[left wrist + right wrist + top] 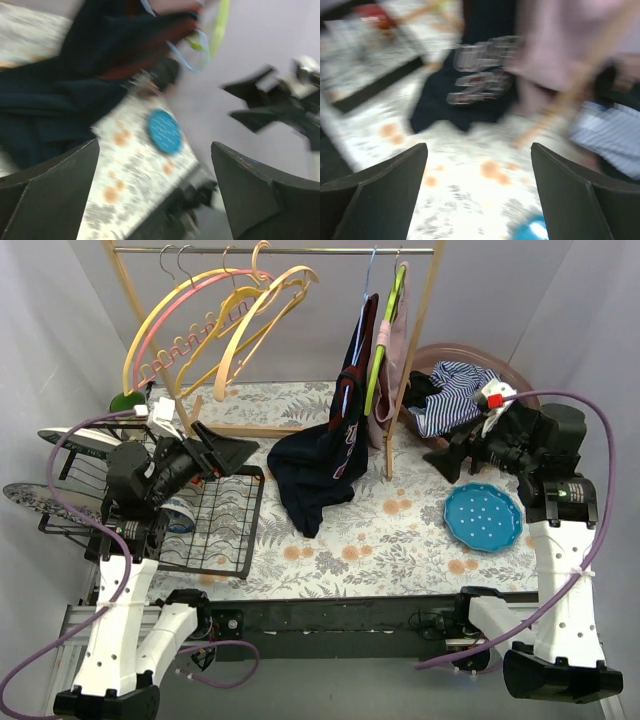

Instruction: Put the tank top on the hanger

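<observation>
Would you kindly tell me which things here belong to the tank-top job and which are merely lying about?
Job: dark navy tank top; thin light-blue hanger; wooden clothes rack.
Lying about: round blue plate; black wire dish rack; blue-and-white striped shirt; pale pink garment; cream and pink spare hangers.

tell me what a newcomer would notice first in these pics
The dark navy tank top with pale lettering draws the eye first, hanging mid-table from the wooden clothes rack with its lower end pooled on the floral tablecloth. Next comes the fan of empty yellow and pink curved hangers at the rail's left end. Last is the round bright blue plate lying on the table's right side.
</observation>
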Action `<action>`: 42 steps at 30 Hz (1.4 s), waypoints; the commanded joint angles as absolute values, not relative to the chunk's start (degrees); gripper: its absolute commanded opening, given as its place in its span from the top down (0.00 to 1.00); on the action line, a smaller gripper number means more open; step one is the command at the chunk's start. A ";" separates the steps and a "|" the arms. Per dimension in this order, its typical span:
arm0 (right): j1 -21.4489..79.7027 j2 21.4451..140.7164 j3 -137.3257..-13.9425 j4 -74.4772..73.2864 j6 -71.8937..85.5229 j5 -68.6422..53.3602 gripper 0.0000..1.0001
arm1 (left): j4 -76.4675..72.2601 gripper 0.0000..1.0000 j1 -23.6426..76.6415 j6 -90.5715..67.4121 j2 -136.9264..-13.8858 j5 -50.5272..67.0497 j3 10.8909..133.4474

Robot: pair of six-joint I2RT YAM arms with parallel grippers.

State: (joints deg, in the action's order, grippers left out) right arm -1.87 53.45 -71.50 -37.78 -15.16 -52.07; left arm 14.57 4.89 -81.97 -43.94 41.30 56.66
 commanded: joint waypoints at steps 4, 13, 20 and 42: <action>-2.63 47.37 -73.04 -26.56 -14.25 -0.32 0.99 | 33.21 0.87 4.75 -67.77 -41.39 11.61 61.52; -3.34 46.94 -71.46 -26.28 1.66 6.62 0.01 | 30.52 0.99 4.92 -65.64 -41.57 25.55 62.84; -3.34 45.88 -74.44 -31.19 3.95 -11.48 0.02 | 29.18 0.02 4.83 -69.96 -42.98 26.19 65.56; -4.75 48.43 -81.29 -32.96 6.08 -36.56 0.01 | 13.80 0.02 4.92 -80.95 -42.80 44.38 60.03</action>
